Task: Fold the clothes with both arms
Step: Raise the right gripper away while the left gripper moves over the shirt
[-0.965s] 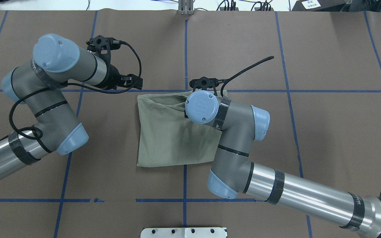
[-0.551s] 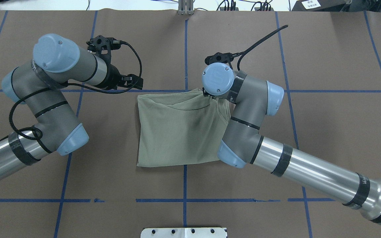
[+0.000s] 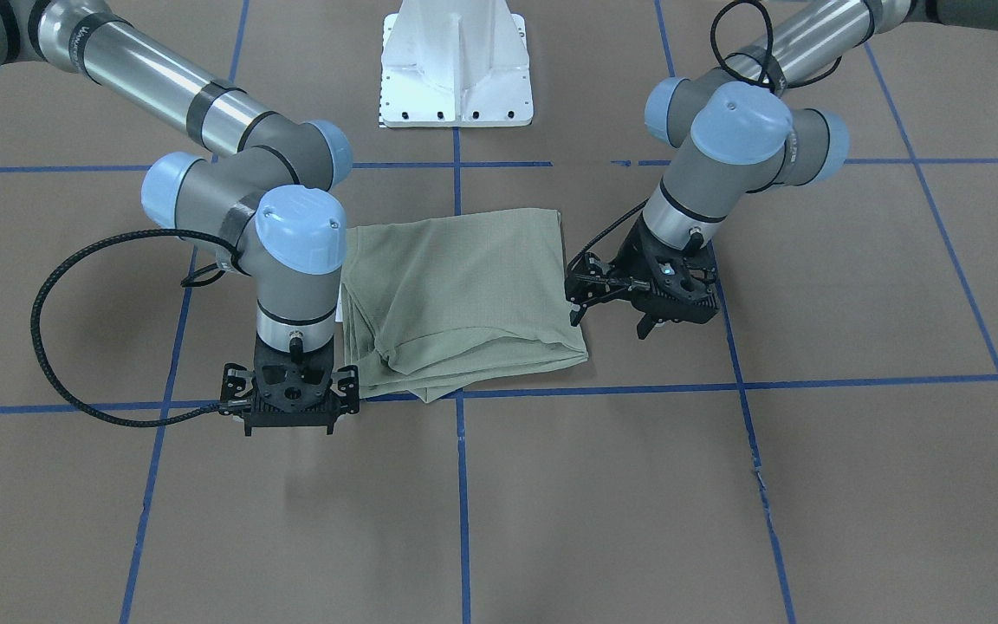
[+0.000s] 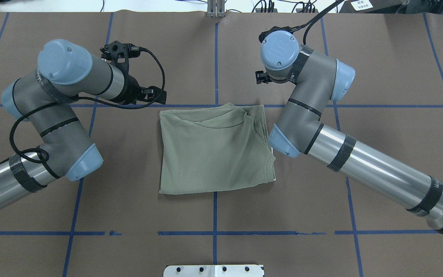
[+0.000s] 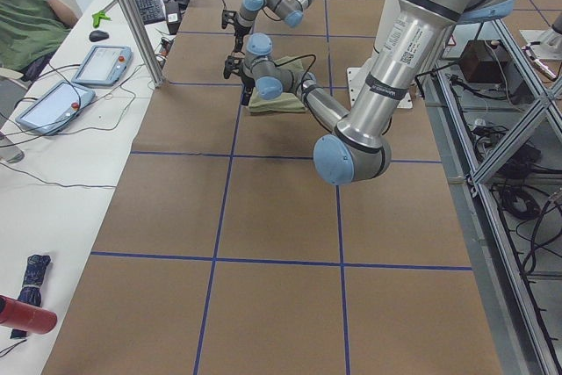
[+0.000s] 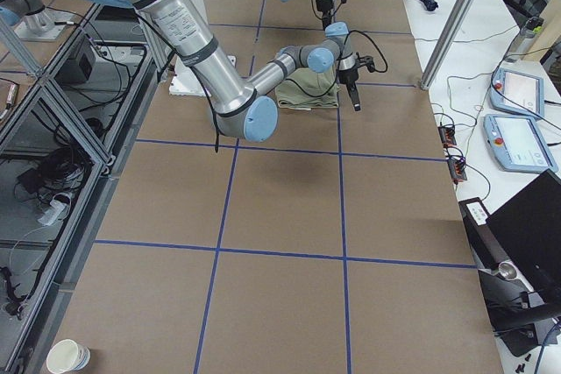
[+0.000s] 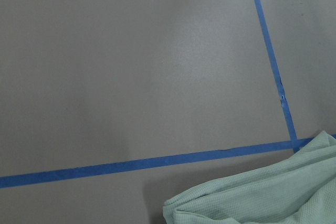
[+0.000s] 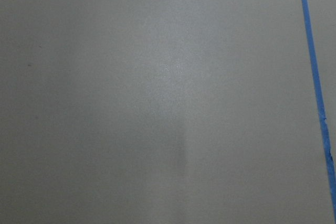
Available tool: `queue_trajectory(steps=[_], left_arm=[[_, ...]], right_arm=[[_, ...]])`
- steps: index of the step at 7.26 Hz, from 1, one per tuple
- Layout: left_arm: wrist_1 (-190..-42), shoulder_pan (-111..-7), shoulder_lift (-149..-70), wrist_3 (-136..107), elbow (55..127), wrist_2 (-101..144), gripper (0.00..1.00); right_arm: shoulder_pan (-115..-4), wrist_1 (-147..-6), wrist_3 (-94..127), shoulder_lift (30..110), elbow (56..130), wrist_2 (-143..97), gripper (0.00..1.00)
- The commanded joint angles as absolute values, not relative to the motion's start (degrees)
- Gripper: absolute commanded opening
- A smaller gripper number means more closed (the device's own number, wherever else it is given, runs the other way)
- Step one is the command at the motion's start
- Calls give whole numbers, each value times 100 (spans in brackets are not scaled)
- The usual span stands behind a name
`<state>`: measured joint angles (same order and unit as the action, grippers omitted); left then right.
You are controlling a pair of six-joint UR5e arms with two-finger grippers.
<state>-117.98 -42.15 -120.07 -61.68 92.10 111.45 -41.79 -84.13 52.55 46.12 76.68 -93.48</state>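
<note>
We are seeing the folded shirt (image 4: 214, 150) lying flat mid-table (image 4: 379, 77), its looser layered edges facing the right arm's side. The left gripper (image 3: 644, 326) is hanging just off the shirt's far left corner, and the right gripper (image 3: 289, 418) is pointing down at bare table past the far right corner. Neither is holding cloth. We can tell that both grippers' fingers are apart.

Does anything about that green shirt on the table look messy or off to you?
Slightly. The folded shirt is not square: its far corner on the robot's right is bunched, the layers fan out along that edge, and a white sliver peeks out beneath.
</note>
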Motion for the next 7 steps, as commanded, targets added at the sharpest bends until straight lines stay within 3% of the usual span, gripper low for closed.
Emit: queue_trajectory(steps=[1, 5, 7], left_arm=[[-11734, -4219, -11962, -6135, 9246, 11153, 100], [-11270, -4659, -11566, -5493, 9466, 11550, 100], [-10691, -3750, -12073, -6026, 9291, 10544, 100]], right_arm=[[-4743, -8314, 4959, 4614, 7664, -10725, 100], [-5879, -8692, 3192, 5036, 7717, -11935, 100], [-5889, -8684, 3190, 5027, 7717, -11927, 100]])
